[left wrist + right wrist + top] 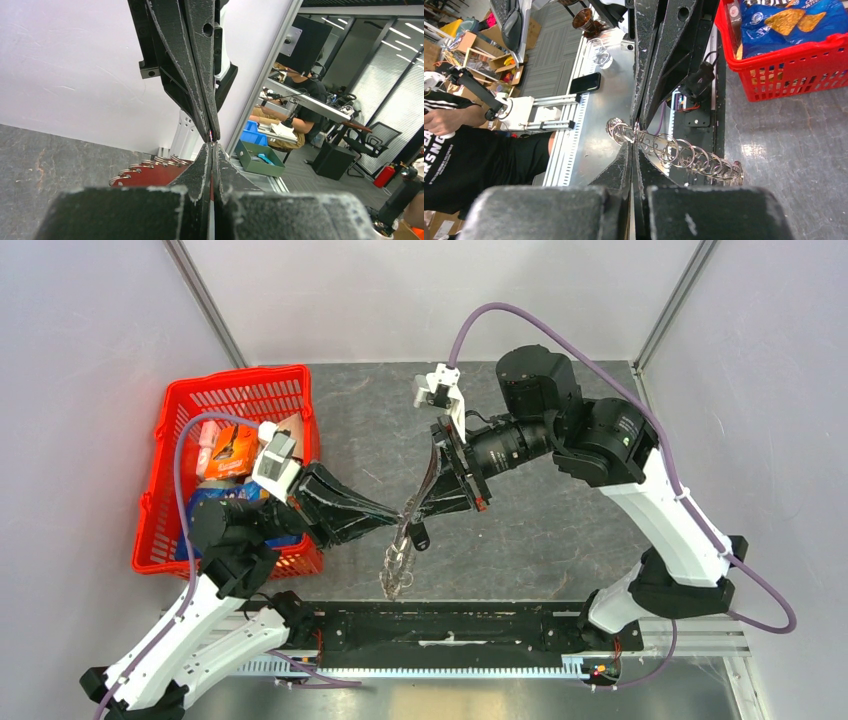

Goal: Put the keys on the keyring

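Observation:
The keyring (396,565) here is a flat strip carrying a row of several metal rings. It hangs above the table from the point where both grippers meet. In the right wrist view the rings (684,155) run off to the right, and my right gripper (634,141) is shut on the strip's end. My left gripper (213,144) is shut too, tip to tip with the right fingers (202,95). What lies between its pads does not show. The ring strip (150,172) passes just right of it. A small black key (418,537) dangles right under the two tips; its metal bit is hidden.
A red basket (168,465) of snack packets stands at the left, beside the left arm. The black rail (440,625) between the arm bases runs along the near edge, below the hanging strip. Grey tabletop (560,540) lies under the right arm.

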Motion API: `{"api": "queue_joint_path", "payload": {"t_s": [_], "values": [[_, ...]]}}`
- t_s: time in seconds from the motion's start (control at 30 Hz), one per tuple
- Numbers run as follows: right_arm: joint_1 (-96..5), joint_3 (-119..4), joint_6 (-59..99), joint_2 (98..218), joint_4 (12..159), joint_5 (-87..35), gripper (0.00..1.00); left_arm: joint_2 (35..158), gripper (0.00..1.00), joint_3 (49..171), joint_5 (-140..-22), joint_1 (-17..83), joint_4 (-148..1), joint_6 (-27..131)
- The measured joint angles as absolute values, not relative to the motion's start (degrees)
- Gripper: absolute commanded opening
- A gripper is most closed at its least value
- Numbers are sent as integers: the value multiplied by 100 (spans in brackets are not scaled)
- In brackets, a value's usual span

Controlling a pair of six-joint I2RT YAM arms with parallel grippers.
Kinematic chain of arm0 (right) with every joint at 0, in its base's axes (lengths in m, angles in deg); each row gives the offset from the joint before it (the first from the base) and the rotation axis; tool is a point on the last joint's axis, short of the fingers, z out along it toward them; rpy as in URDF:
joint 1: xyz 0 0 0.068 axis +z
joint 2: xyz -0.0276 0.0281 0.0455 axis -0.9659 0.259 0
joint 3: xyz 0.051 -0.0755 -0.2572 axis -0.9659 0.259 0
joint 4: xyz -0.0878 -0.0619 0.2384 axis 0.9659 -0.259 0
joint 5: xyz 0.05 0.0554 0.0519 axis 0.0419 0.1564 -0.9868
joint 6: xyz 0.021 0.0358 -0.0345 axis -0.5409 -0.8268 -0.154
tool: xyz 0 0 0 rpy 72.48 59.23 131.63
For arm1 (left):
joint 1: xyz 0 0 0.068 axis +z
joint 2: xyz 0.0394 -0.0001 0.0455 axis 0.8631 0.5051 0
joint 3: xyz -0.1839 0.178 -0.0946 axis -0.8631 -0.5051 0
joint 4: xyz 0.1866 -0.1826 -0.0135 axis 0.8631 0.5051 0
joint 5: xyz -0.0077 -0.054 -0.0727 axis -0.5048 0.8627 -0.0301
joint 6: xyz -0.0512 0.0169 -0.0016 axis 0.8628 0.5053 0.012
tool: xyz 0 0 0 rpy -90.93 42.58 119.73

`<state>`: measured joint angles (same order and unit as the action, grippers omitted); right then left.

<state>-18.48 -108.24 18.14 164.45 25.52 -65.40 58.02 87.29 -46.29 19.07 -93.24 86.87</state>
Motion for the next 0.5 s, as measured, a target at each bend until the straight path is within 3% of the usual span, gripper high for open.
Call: {"api": "queue_joint_path", "payload": {"t_s": [0.5], "values": [[-1845, -11303, 1567, 16690, 2205, -6597, 0, 5791, 2, 8729, -4412, 1907, -9418, 8637]]}}
